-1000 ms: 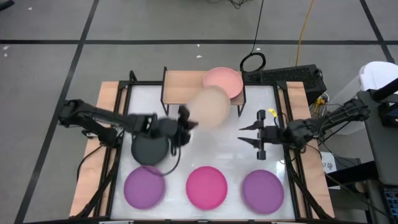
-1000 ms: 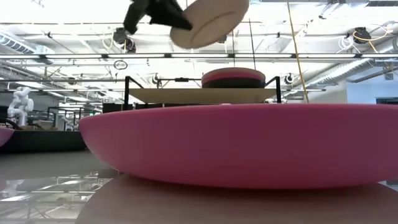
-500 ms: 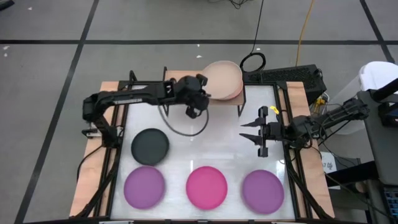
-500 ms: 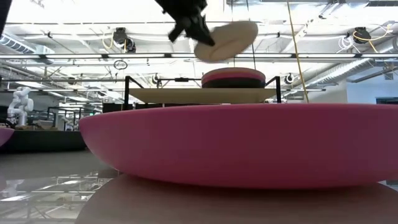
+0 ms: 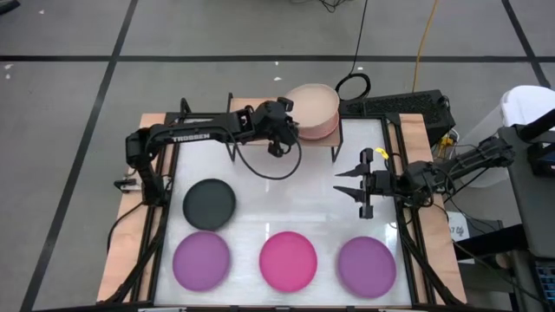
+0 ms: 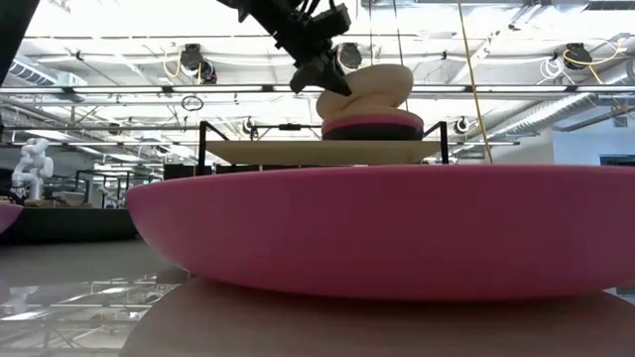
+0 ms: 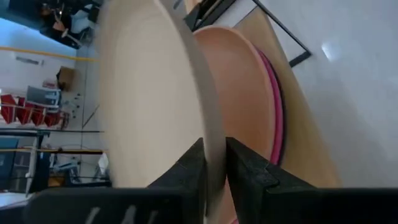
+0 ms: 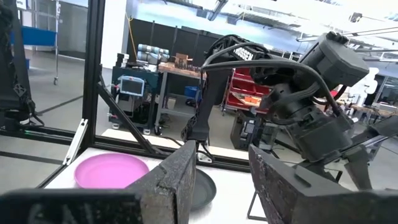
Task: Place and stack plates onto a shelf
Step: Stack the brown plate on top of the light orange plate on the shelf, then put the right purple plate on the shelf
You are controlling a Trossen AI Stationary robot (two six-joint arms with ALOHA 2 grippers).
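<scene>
Left gripper [image 5: 288, 130] reaching across to 12 o'clock of the white bench [image 5: 303, 204], fingers [image 7: 194, 165] clamped on the rim of the round matte beige plate [image 5: 310, 104]. Holding that beige plate tilted, just above the stack at the right half of the low wooden shelf with thin black legs [image 5: 251, 121]. Low view showing the beige plate [image 6: 369, 89] resting on or barely over the salmon pink plate [image 6: 373, 121]; contact cannot be told. Stack under it: salmon pink on top, a dark plate [image 6: 373, 132] below. Left half of the shelf board showing bare wood.

Right gripper [image 5: 342, 184] hovering at 3 o'clock over the bench, fingers [image 8: 177, 174] spread apart, gripping nothing.

Sitting flat on the bench: dark grey round plate [image 5: 210, 201] at 9 o'clock, purple round plate [image 5: 201, 260] at 7 o'clock, magenta round plate [image 5: 289, 259] at 6 o'clock, second purple round plate [image 5: 367, 265] at 5 o'clock. Dark grey plate and the purple one at 7 o'clock almost touching, the others apart.
</scene>
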